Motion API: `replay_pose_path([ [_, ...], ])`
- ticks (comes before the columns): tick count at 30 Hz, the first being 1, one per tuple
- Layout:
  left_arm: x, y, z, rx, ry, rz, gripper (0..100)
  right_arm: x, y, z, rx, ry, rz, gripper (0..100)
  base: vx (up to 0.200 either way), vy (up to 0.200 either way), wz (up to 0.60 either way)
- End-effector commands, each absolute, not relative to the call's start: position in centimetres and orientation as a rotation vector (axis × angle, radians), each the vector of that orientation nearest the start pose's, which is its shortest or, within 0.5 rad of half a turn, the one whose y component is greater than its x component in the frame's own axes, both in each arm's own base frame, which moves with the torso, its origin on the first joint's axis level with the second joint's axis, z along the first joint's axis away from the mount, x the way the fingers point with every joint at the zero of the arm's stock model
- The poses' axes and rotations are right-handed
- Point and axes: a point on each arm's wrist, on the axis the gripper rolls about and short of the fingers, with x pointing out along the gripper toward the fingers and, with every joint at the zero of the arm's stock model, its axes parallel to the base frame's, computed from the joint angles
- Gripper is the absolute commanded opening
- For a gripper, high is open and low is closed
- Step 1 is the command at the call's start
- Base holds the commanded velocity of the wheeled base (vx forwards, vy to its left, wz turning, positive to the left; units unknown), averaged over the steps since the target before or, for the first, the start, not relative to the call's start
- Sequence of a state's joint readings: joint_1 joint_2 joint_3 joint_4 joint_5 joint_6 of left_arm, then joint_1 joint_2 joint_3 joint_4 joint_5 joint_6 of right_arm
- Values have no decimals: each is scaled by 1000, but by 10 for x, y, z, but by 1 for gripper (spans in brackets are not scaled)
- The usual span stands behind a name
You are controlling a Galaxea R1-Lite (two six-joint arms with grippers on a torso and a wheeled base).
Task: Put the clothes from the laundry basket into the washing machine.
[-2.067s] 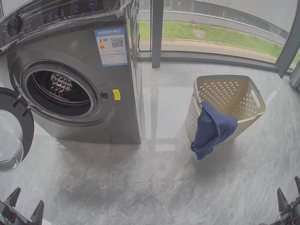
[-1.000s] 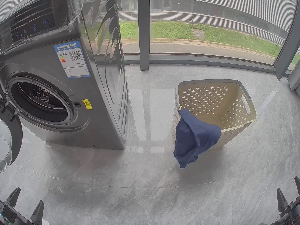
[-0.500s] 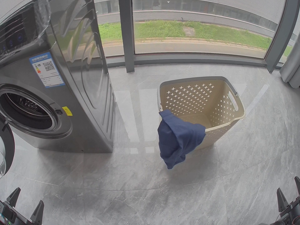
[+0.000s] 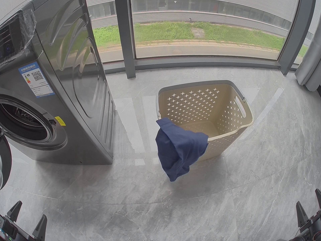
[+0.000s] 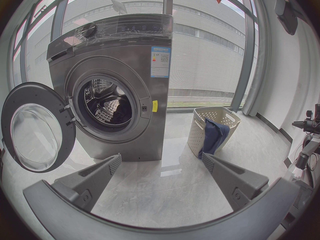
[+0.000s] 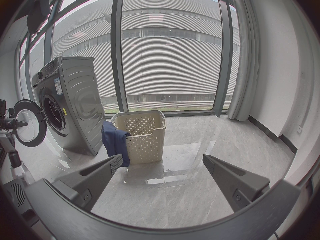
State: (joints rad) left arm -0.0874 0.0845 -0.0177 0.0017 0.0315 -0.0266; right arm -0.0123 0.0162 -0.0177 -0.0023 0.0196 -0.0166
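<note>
A cream laundry basket [image 4: 214, 84] [image 5: 233, 116] [image 6: 156, 112] stands on the floor in front of the window. A dark blue garment [image 4: 179, 148] [image 5: 213, 137] [image 6: 115, 140] hangs over its near left rim, mostly outside. The grey washing machine [image 4: 70, 71] [image 5: 160, 124] [image 6: 83, 100] stands to the left with its round door [image 5: 35, 127] [image 6: 28, 122] swung open and the drum [image 5: 106, 102] dark. My left gripper [image 4: 28, 215] [image 5: 160, 159] is open at the lower left, empty. My right gripper [image 4: 309, 206] [image 6: 160, 159] is open at the lower right, empty, far from the basket.
Tall windows [image 4: 200, 20] with grey posts [image 4: 123, 30] run behind the basket. A light curtain [image 4: 309, 67] [image 6: 240, 67] hangs at the right, by a white wall [image 6: 286, 84]. Grey tiled floor [image 4: 160, 211] lies between the grippers and the basket.
The head camera has turned right: the washing machine slid toward the left edge and the basket toward the middle. Both grippers keep their places, open. The garment hangs as before.
</note>
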Motion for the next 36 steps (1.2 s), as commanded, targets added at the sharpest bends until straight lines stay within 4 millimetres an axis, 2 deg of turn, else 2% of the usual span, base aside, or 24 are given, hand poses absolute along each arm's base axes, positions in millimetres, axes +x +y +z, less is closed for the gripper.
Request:
replay_pose_path([
  [1, -16, 2, 77, -22, 88, -54, 100, -23, 1, 76, -8, 2, 6, 100, 0, 0, 0],
  [6, -16, 2, 77, -19, 88, -54, 100, -22, 0, 76, -5, 3, -3, 100, 0, 0, 0],
  [12, -16, 2, 77, -22, 88, -54, 100, -23, 0, 76, -5, 2, 0, 100, 0, 0, 600],
  [33, -16, 2, 77, -21, 88, -54, 100, -23, 0, 76, -5, 0, 0, 100, 0, 0, 0],
  [36, -16, 2, 77, -19, 88, -54, 100, -23, 0, 76, -8, 2, -2, 100, 0, -200, 0],
])
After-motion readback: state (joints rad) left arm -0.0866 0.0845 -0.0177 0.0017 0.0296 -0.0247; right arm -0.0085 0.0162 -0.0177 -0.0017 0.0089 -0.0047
